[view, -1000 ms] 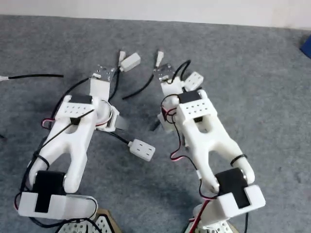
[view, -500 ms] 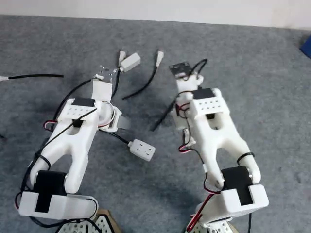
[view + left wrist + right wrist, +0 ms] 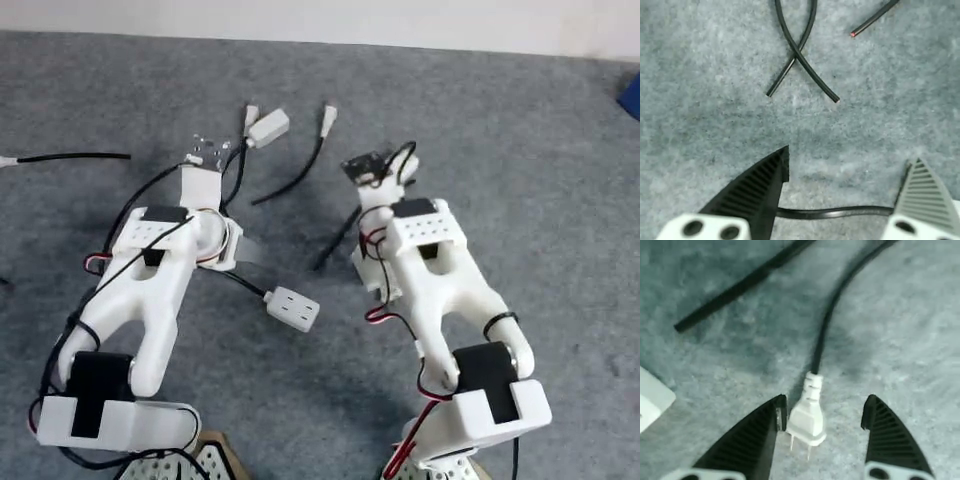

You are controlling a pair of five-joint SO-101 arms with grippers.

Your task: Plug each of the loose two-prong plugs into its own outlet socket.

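Observation:
My right gripper (image 3: pixel 825 400) is open low over the grey carpet. A white two-prong plug (image 3: pixel 806 418) lies between its fingers, prongs toward the wrist, its black cord running away. A white outlet socket (image 3: pixel 652 400) sits just beside it. In the high view that gripper (image 3: pixel 372 165) covers the plug. My left gripper (image 3: pixel 850 157) is open over bare carpet with a black cord (image 3: pixel 840 212) crossing between its fingers. From above, the left gripper (image 3: pixel 205 155) stands near a second outlet socket (image 3: pixel 268 127) with a plug (image 3: pixel 251 115) beside it. Another plug (image 3: pixel 328 118) lies to the right.
A third outlet socket (image 3: pixel 293 308) on a cord lies between the two arms. Two loose black cords (image 3: pixel 797 55) cross ahead of the left gripper. A cord (image 3: pixel 70 157) runs in from the left edge. A blue object (image 3: pixel 632 95) sits at the right edge.
The right arm swung to the right over the outlet that lay there, then eased slightly back left. The left gripper shifted a little to the left.

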